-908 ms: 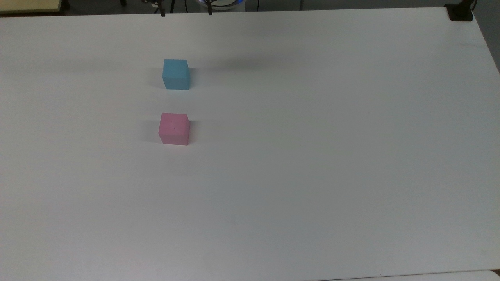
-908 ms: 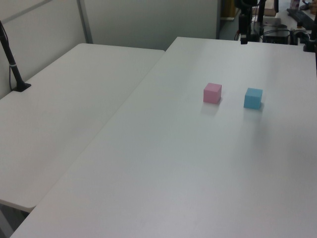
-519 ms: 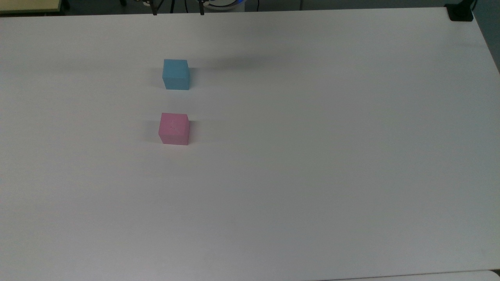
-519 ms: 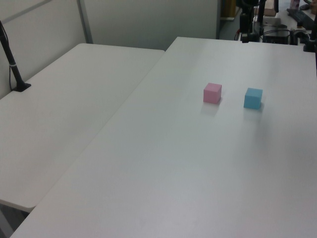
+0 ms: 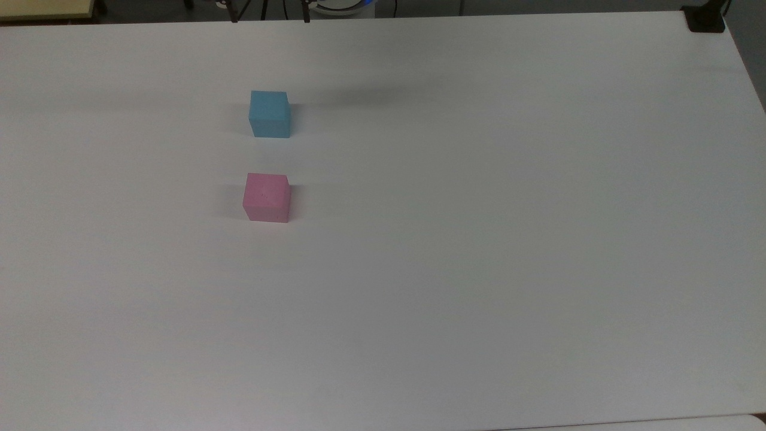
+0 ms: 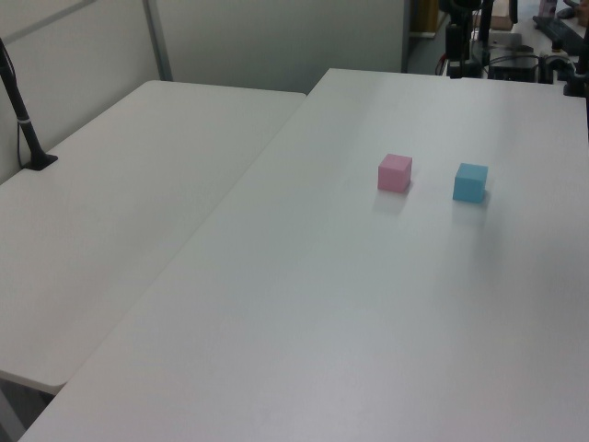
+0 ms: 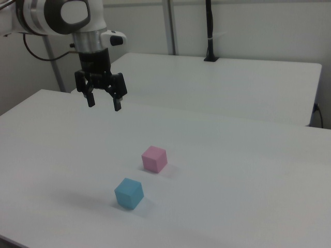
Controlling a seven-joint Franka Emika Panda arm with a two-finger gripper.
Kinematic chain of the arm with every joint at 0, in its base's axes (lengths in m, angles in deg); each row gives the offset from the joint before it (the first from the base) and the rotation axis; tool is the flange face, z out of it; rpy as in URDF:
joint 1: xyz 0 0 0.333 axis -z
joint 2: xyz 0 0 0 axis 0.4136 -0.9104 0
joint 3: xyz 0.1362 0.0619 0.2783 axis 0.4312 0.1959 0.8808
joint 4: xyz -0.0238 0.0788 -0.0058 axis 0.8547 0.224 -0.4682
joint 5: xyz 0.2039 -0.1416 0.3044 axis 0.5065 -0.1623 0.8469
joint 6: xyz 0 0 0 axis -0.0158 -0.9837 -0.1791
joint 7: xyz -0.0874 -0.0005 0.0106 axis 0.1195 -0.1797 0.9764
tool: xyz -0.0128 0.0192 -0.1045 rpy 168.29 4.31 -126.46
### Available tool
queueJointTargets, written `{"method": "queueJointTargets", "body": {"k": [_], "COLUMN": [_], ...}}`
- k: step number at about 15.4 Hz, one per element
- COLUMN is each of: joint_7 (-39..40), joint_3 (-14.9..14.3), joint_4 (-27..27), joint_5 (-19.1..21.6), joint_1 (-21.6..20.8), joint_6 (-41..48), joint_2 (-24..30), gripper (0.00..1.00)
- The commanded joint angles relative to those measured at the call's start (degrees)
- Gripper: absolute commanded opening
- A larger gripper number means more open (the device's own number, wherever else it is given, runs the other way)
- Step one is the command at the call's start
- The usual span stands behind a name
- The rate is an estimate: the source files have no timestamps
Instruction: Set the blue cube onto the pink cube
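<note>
Two cubes sit apart on the table: blue cube nearest your claw, which hangs wide (ready to straddle it), pink cube just beyond.

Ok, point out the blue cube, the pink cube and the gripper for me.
blue cube (image 5: pixel 270 108), top view, on its top face.
pink cube (image 5: pixel 267 188), top view, on its top face.
gripper (image 7: pixel 104 105), right view, midway between its open fingertips.
</note>
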Motion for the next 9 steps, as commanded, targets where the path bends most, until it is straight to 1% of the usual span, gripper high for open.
{"method": "queueJointTargets", "body": {"k": [1,2,4,5,9], "joint_7": [-0.1,0.0,0.3,0.4,1.2], "joint_3": [0.8,0.6,0.0,-0.8,-2.5], "joint_4": [-3.5,-5.5,-11.7,-14.4,-22.4], "joint_5": [-0.6,-0.7,-1.2,-1.5,-5.7], "joint_1": [0.4,0.4,0.4,0.4,0.5], "joint_6": [-2.4,-3.3,-9.0,-11.5,-21.4], "joint_2": [1.4,1.2,1.4,1.6,1.5], "gripper": [1.00,1.00,1.00,1.00,1.00]}}
